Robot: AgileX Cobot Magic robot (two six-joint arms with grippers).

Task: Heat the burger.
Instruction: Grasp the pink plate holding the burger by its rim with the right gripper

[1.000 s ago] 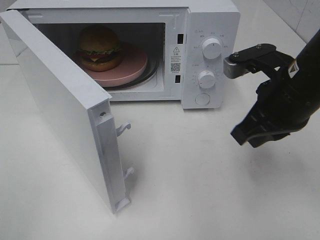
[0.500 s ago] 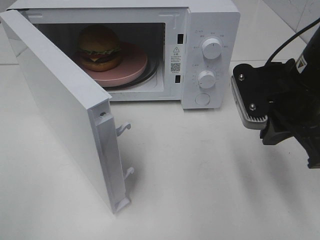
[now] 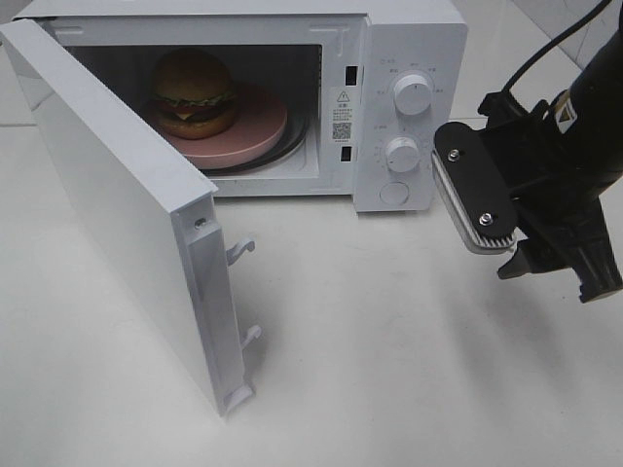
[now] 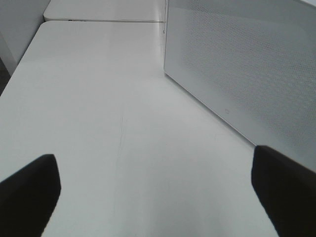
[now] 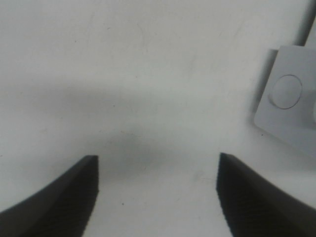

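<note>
We are seeing the glossy golden-brown burger, with its green lettuce frill and dark patty, sitting on the round pink plate inside the white boxy microwave oven. The burger is resting towards the plate's left side, deep in the cavity. The oven's white hinged door is standing wide open, swinging out towards the front left over the white tabletop.

On the oven's control panel we are noting two white round knobs, the upper knob above the lower knob, with a round white button beneath them.

The right pincer is hanging above the tabletop just right of the control panel, not touching it. Its two fingers are standing apart with nothing between them, as the right wrist view is showing.

The left pincer is also gaping wide and empty over bare tabletop, near a white panel with a fine dotted pattern.
</note>
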